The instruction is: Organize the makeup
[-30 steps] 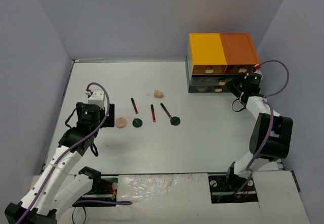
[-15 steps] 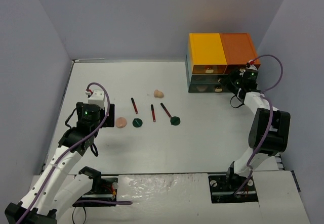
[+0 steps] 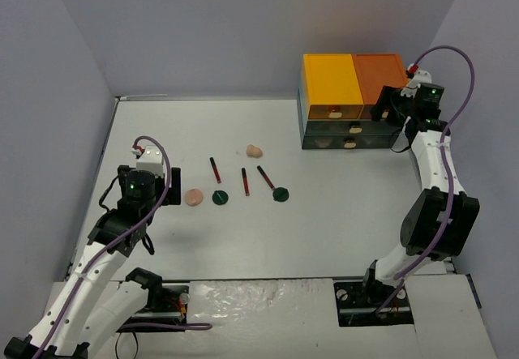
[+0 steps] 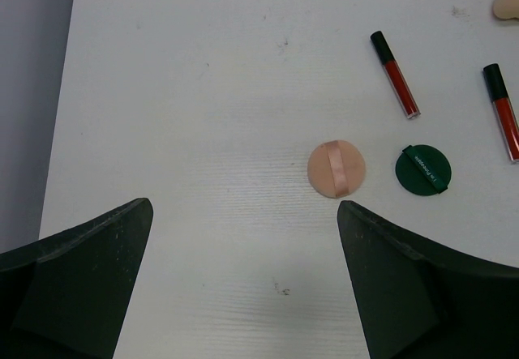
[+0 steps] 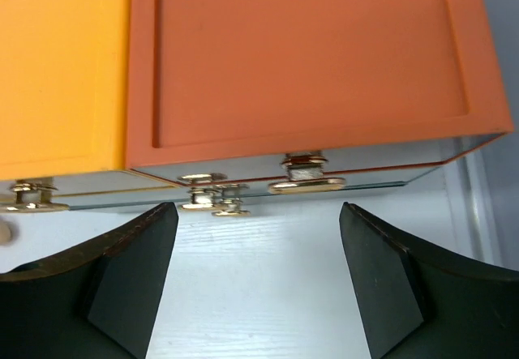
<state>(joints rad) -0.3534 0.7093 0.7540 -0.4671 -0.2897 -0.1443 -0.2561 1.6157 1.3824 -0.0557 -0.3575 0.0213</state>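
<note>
Though both hold nothing, the left gripper (image 4: 243, 209) gapes near the peach puff (image 4: 336, 168), the right gripper (image 5: 258, 209) at the drawer unit (image 5: 308, 59).

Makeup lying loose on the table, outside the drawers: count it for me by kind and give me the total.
Red lip gloss tubes: 3
Dark green discs: 2
Peach round puff: 1
Beige sponge: 1
Total: 7
</note>
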